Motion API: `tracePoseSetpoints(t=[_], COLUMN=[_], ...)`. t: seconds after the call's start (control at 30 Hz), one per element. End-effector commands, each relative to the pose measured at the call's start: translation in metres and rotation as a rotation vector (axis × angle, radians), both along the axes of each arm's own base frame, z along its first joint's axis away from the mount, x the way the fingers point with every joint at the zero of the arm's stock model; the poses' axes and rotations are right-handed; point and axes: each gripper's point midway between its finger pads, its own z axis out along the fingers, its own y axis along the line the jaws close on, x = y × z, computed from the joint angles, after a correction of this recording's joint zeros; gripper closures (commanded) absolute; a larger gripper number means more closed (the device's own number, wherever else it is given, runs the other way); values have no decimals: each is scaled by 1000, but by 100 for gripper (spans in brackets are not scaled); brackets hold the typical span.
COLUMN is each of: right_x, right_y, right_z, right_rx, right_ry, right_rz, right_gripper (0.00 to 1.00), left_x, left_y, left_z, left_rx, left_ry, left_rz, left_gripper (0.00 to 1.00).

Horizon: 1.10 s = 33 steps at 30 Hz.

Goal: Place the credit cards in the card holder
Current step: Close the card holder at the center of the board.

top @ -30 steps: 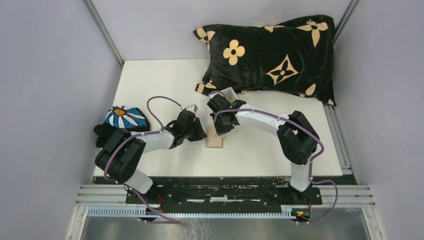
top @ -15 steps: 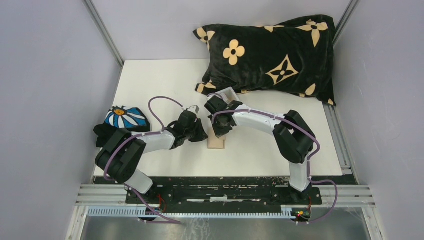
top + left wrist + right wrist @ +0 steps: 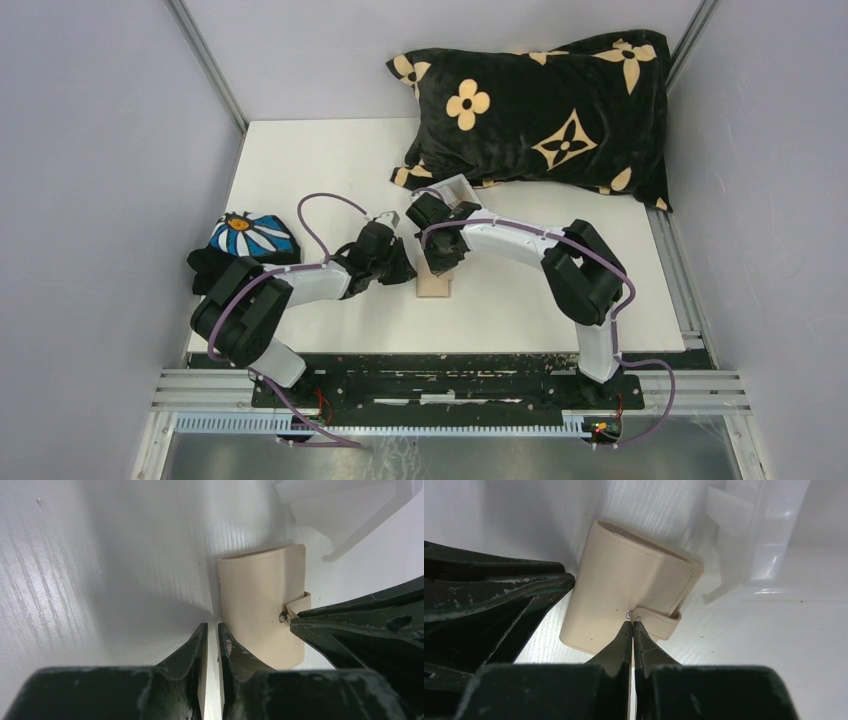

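The card holder (image 3: 624,595) lies folded flat on the worktop (image 3: 320,160), its snap tab (image 3: 659,620) unfastened. The right claw (image 3: 632,624), fingers together, noses at that tab. The left claw (image 3: 212,626) is nearly closed at the holder's edge, and whether it pinches anything cannot be told. No credit cards show, so everything remains to be done.

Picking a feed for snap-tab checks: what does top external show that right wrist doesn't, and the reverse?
Top external only: the black floral pillow, the blue daisy-print item and both whole arms. Right wrist only: the snap tab and stitching on the card holder, the right claw shut with its tips at the snap, and a clear plastic box. Both: the card holder on the white table, with the left claw beside it. No credit cards show in either.
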Motion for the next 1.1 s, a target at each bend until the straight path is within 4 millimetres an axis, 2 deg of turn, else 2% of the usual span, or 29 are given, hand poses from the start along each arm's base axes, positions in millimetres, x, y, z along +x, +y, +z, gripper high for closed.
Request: tracePoseSetpoints(t=[0.0,0.23,0.7,1.07], right_x=[7,6,8,8], right_y=[5,10,18,18], right_z=[5,1,7,-1], right_rx=[-24,-35,-39,-49], right_ry=[-32,-24,-36,-23], right_rz=[19,35,43,31], right_gripper=[96,94,85,87], left_x=[-1,-1,-2,-4], left_y=[-6,-7,-8,-8], left_z=[5,5,1,0], left_rx=[-19,-23,-20,-17], left_ry=[-24,-25,-19,-17], left_rz=[-24,-27,-39,-56], left_gripper=[80,80,80,80])
